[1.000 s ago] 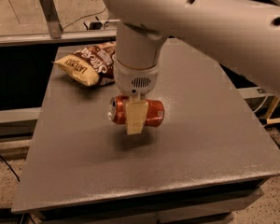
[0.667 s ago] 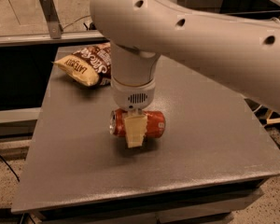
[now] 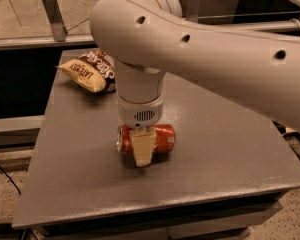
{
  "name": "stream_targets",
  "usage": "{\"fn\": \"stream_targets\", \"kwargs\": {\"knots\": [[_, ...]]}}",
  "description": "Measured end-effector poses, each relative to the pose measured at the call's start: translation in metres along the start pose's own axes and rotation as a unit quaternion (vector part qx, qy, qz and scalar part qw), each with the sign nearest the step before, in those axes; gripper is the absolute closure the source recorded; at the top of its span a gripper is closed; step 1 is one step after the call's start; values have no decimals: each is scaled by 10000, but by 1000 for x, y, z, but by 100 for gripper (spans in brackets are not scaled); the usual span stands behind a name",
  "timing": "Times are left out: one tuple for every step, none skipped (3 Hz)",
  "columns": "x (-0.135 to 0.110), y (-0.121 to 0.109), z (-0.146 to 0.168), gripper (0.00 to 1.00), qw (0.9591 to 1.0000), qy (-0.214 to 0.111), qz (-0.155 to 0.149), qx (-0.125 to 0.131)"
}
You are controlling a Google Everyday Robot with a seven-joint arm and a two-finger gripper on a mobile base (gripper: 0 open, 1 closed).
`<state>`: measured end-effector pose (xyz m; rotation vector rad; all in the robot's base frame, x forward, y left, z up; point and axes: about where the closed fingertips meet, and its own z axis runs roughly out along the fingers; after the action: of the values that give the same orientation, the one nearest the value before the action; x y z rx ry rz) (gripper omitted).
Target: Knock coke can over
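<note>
lying on its side at the centre of the frame, the small red aluminium coke can (image 3: 162, 138) rests on the grey table (image 3: 225, 154). the cream two-finger gripper (image 3: 142, 151) hangs right over its front; whether it is spread or pinching cannot be told. a yellow-brown chip bag (image 3: 87, 71) sits upper left.

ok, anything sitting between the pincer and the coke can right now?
Nothing visible. The pincer is right at the coke can, overlapping its middle in the camera view. The can lies on its side on the table. The chip bags are at the far left corner, well clear.
</note>
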<state>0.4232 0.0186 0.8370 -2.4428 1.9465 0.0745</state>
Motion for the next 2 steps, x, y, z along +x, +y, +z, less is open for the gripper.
{"fn": "stream_targets", "kwargs": {"knots": [[0, 1, 3, 0, 9998, -165, 41, -87], [0, -3, -1, 0, 9981, -591, 128, -111]]}}
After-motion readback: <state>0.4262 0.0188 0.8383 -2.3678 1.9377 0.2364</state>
